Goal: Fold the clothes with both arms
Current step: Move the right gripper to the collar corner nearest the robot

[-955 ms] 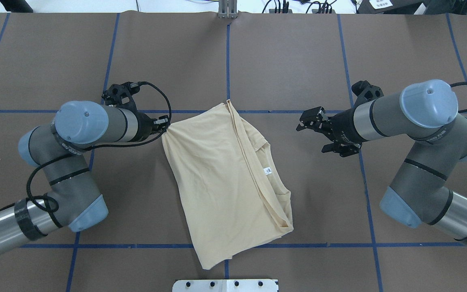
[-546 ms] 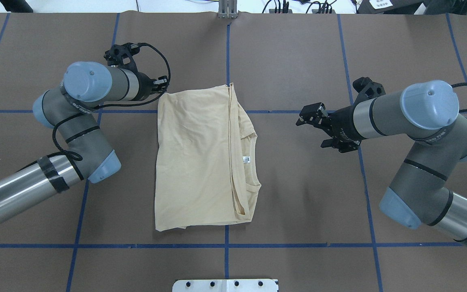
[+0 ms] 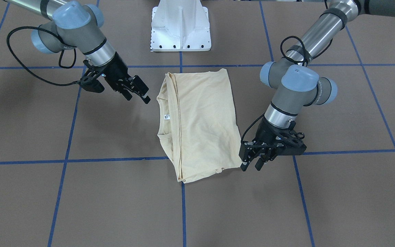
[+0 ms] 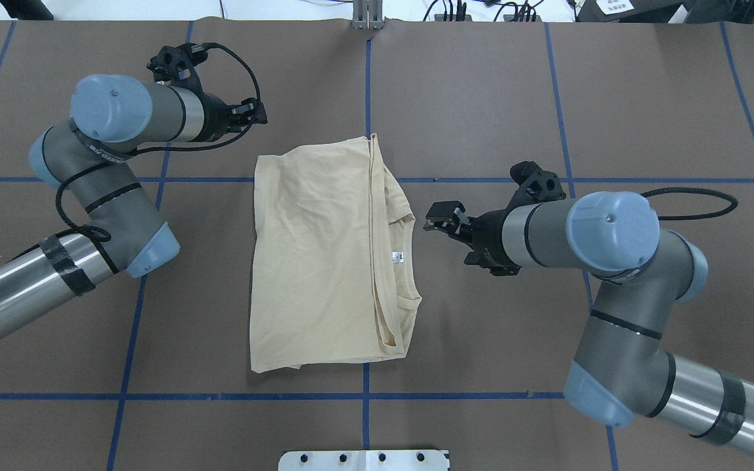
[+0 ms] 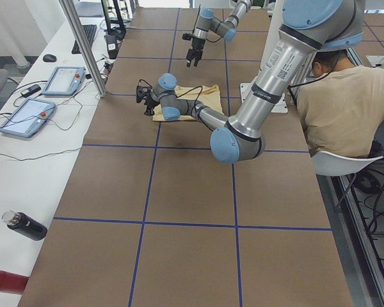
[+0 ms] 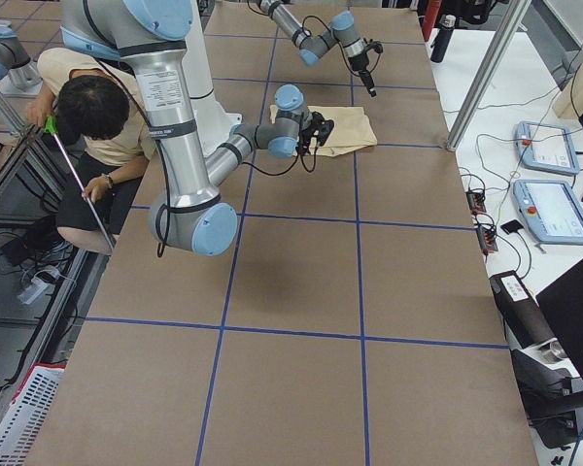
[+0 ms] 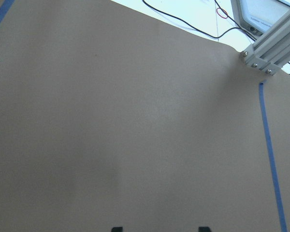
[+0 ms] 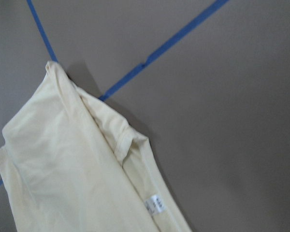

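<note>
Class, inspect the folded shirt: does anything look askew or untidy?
Yes. The T-shirt is folded unevenly: on the side facing the right gripper, the collar and lower layers stick out past the top panel, leaving the neck label exposed. Nothing looks torn.

- You have one T-shirt point(image 4: 315, 261) lying at the middle of the tabletop point(image 4: 482, 98), and one white neck label point(image 4: 397, 256) shows on it.
- You have two arms, a left arm point(image 4: 108, 108) and a right arm point(image 4: 612, 229).
- Count two claws, one per arm: the left claw point(image 4: 254, 114) and the right claw point(image 4: 441, 214).
- One white pedestal base point(image 3: 181, 25) stands at the tabletop's robot-side edge.
- One person point(image 5: 342, 109) sits by that same edge.
- On the white bench point(image 5: 25, 166) along the opposite edge you have two screen pendants point(image 5: 65, 80) and one black bottle point(image 5: 25, 225).
</note>
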### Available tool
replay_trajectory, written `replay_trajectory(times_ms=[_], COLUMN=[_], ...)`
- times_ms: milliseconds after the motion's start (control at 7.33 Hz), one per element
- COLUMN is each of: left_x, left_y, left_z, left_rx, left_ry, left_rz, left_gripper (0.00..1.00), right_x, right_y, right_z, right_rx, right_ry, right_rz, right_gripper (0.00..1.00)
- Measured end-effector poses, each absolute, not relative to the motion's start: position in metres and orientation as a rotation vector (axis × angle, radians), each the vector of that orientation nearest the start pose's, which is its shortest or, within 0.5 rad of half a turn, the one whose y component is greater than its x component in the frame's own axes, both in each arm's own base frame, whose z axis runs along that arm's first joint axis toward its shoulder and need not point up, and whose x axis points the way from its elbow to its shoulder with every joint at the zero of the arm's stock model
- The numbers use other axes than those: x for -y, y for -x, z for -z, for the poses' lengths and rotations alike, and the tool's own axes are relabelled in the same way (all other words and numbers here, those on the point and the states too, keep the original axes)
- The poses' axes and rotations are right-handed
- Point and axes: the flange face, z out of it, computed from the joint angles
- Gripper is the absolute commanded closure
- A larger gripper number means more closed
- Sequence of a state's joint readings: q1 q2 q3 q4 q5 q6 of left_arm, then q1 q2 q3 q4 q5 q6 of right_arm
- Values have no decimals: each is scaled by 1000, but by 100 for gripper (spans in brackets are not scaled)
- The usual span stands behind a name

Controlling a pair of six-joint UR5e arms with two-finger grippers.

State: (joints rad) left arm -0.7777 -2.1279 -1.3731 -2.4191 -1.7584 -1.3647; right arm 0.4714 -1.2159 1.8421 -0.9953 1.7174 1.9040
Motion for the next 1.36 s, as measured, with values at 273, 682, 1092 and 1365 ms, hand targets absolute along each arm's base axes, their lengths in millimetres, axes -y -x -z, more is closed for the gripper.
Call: replay_trajectory(times_ms=[273,682,1092,1365], left_x=[574,572,571,571], left_y=[-418,-416,-416,-417], left_z=[-325,-326,-325,-325], left_rx=[-1161,-1161,-1162,-1163], left_ry=[-420,-415,-413,-412], left_rz=[379,384,386,387], left_gripper=[38,36,36,36], right_x=[307,245,231,229], right_y=[544,583,589,589], right_z=[-242,-239,-248,-261], right_rx=[1160,1145,1137,1107], right_ry=[66,116,117,108], right_rz=[-729,-918,-982,-985], right_gripper=[1,5,8,9])
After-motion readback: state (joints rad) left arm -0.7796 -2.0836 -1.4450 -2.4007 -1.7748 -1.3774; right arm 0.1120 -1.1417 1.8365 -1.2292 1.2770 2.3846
